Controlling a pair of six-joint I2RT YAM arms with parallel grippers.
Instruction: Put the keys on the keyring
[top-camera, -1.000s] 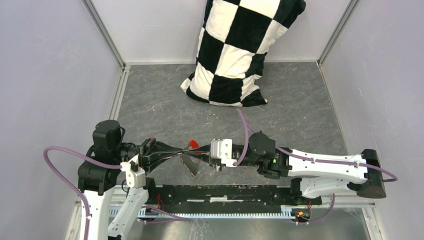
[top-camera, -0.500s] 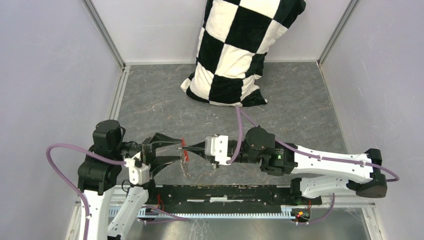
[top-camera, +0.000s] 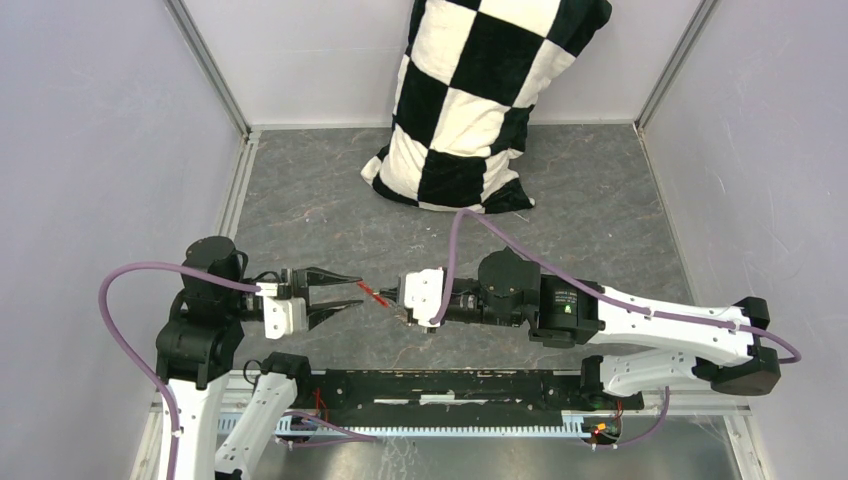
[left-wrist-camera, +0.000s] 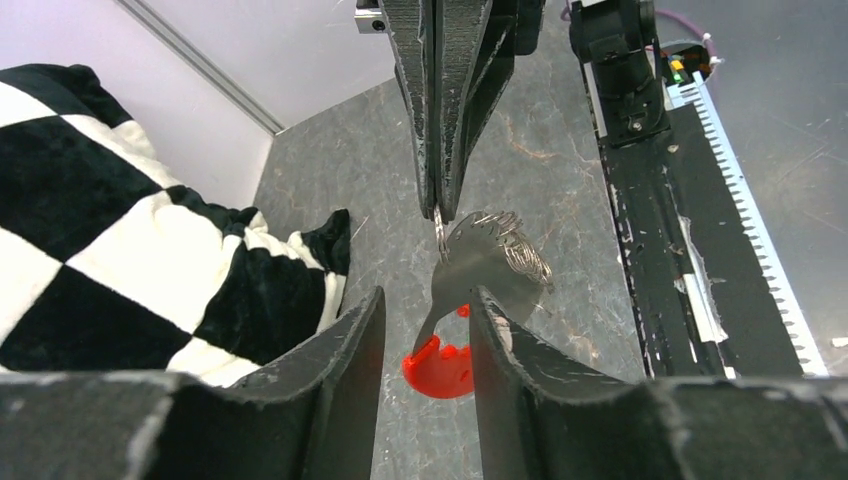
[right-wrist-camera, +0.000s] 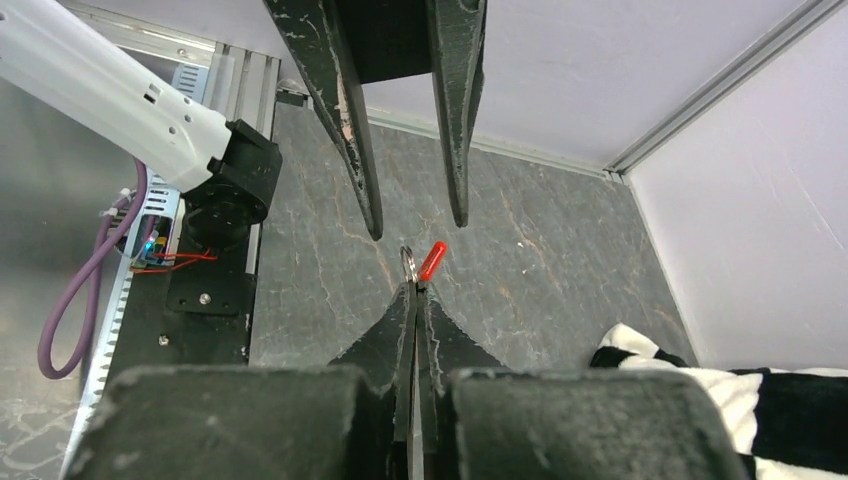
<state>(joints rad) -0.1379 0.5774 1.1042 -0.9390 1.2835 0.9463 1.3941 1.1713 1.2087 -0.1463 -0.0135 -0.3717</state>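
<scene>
Gripping keyring (left-wrist-camera: 520, 255) by wire ring in right gripper (top-camera: 397, 298), jaws clamped tight. Dangling fob (left-wrist-camera: 478, 272) edge-on in mid-air, well in front of pillow (top-camera: 470, 100). Holding left gripper (top-camera: 355, 293) spread open just beside fob's edge, not touching. Leaving bare table (top-camera: 300, 210) all round, from pillow to black rail (top-camera: 450, 385).

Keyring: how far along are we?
Done: the silver wire keyring with red-and-grey fob hangs in mid-air, pinched in the right gripper, jaws shut. In hand: the left gripper, jaws open, faces it empty. Left: I can't make out either key; threading looks undone.
</scene>
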